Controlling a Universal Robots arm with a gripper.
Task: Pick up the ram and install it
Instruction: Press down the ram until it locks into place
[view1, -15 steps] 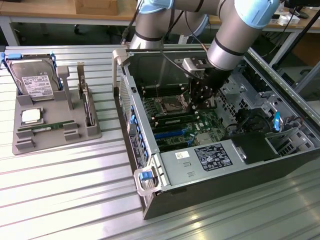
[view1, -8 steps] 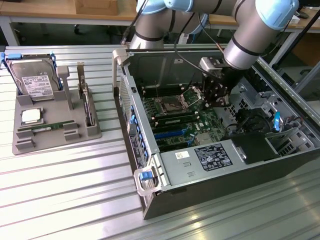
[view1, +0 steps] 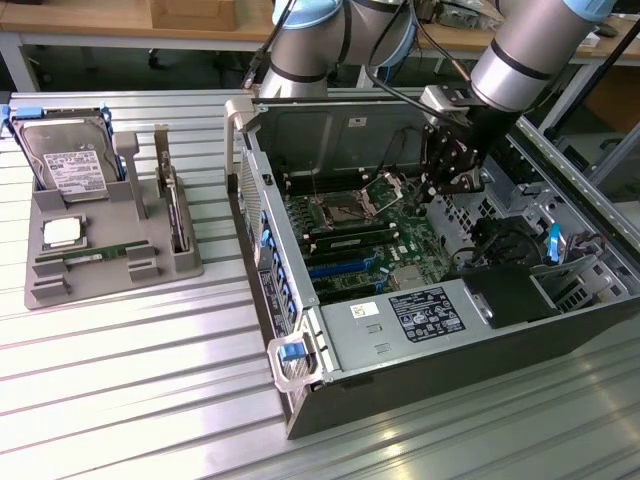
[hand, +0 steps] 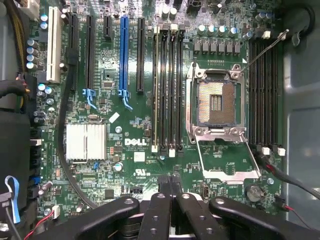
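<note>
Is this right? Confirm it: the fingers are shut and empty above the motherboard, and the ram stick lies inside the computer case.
One thing is wrong: the ram lies not in the case but in the grey holder at the exterior view's left. The rest holds: the fingers are shut and empty above the motherboard, as the wrist view shows.

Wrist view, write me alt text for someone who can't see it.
The shut claw hangs empty over a green Dell motherboard inside an open computer case. An open, empty processor socket sits between rows of black memory slots, beside a silver heatsink.
</note>
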